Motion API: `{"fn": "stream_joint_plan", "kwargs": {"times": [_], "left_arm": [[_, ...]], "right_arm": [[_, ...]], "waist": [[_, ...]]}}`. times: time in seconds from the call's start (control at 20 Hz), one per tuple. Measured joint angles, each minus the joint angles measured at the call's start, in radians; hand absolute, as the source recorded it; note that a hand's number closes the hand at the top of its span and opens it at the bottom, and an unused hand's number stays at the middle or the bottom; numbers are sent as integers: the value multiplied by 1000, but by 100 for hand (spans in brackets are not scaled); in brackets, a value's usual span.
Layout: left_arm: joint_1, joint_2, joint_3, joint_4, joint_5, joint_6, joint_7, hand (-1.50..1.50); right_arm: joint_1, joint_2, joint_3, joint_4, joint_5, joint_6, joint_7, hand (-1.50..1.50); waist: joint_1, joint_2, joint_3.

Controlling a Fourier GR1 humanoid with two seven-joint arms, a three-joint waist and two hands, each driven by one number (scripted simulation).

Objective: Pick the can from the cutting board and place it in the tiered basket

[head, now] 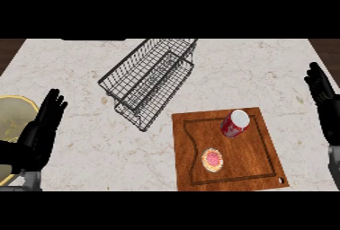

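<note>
Can position: red can [234,123] on cutting board [228,150], upper part, well apart from both hands; nearer the right hand [324,104].
Right hand: at right edge, fingers straight, holding nothing.
Left hand [40,130]: at left edge, fingers straight, holding nothing.
Count: one can, one board, one tiered basket [149,79], one round item [212,159] on the board, one plate [12,117].
Can orientation: upright, pale end on top.

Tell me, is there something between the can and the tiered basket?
Nothing visible. The can stands at the cutting board's far end, and only bare board and counter lie between it and the tiered basket.
</note>
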State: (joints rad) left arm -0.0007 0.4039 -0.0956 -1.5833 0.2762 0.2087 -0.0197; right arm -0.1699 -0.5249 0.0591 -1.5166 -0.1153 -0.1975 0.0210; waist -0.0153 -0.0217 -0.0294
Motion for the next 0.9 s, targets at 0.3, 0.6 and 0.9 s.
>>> {"fn": "stream_joint_plan", "kwargs": {"times": [0.3, 0.6, 0.9], "left_arm": [[-28, 8, -21, 18, -2, -32, 45, 0], [-30, 13, -33, 26, 23, -64, 108, 0], [-57, 11, -15, 45, 37, -99, 156, 0]], "right_arm": [[-77, 126, 139, -176, -31, 60, -61, 150], [0, 241, 171, -146, 178, -247, 63, -150], [-9, 214, 243, -236, 409, -316, 206, -150]], "waist": [[20, 14, 24], [3, 17, 26], [8, 18, 27]]}}
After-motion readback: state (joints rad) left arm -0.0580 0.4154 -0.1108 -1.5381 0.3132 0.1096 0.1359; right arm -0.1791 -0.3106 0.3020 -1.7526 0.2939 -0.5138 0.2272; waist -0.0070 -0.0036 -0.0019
